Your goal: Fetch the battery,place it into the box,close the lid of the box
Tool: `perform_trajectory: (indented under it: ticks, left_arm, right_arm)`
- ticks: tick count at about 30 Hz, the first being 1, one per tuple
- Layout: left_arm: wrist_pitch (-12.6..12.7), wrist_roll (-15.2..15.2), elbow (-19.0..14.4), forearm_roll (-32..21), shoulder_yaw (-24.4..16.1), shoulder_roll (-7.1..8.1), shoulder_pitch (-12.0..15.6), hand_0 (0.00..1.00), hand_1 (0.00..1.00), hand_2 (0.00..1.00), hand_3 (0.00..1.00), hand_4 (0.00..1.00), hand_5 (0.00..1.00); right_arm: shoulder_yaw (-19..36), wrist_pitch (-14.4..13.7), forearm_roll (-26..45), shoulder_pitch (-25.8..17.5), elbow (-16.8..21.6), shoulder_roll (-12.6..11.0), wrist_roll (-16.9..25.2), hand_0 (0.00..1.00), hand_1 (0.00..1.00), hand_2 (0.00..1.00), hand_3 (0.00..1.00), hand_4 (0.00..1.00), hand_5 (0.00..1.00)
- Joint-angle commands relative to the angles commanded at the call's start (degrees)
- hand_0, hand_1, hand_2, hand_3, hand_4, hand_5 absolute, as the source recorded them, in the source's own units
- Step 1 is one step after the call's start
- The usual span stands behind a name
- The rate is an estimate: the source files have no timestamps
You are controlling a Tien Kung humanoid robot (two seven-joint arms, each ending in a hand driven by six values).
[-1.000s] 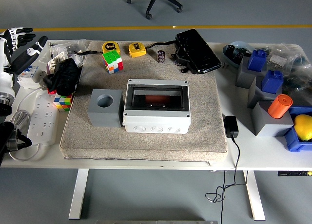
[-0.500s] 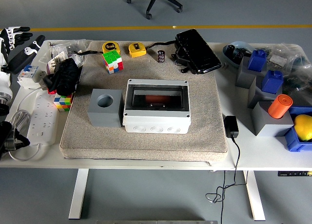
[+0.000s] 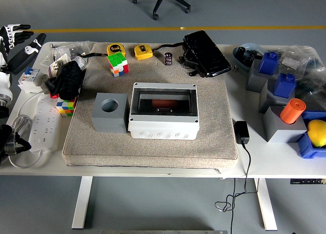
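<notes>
- The white counter [image 3: 153,169] carries a grey mat [image 3: 214,137]; a black adapter [image 3: 241,132] lies just off the mat's right edge.
- The box [image 3: 163,112] sits mid-mat, its clear lid [image 3: 164,100] lying flat over it; a reddish cylinder, likely the battery [image 3: 164,103], shows through inside.
- A grey block [image 3: 109,112] with a round hole is just beside the box's left.
- A colour cube [image 3: 117,64], two yellow tape measures [image 3: 143,52] and a small dark capacitor [image 3: 168,58] line the far edge.
- The left hand [image 3: 18,40] is at the far left edge, fingers spread, holding nothing; the right hand is out of sight.
</notes>
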Motion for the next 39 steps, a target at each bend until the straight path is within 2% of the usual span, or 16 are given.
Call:
perform_trajectory:
  ticks: [14,39]
  left_arm:
    - [0.1,0.2,0.3,0.0,0.2,0.13,-0.3,0.700,0.671,0.613,0.621,0.946,0.475]
    - [0.2,0.0,-0.3,-0.6,0.5,0.01,-0.9,0.701,0.668,0.612,0.619,0.938,0.472]
  right_arm:
    - [-0.3,0.1,-0.5,0.0,0.4,-0.9,-0.1,0.606,0.630,0.650,0.570,0.969,0.529]
    - [-0.2,-0.2,-0.1,0.8,0.2,-0.6,0.1,0.606,0.630,0.650,0.571,0.970,0.529]
